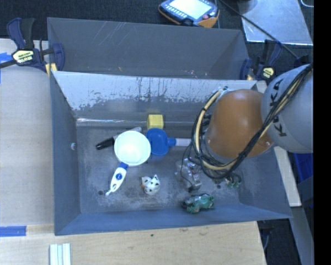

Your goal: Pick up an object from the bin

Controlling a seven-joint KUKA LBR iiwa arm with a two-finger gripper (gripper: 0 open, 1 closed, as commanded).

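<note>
Grey bin [63, 148]: white bowl [132, 147], blue scoop [158, 141], green toy [198, 203] near claw [190, 176].

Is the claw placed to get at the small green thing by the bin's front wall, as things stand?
Probably yes. The green thing lies close beside the claw, with nothing on top of it. The sloped front wall right next to it may crowd the approach.

Silver-grey arm [291, 112] with black lettering, right of a rounded orange cover [237, 123], black and yellow cables [201, 132] looping round the cover's left and lower edges, small grey metal gripper [190, 178] just below the cover's left side.
</note>
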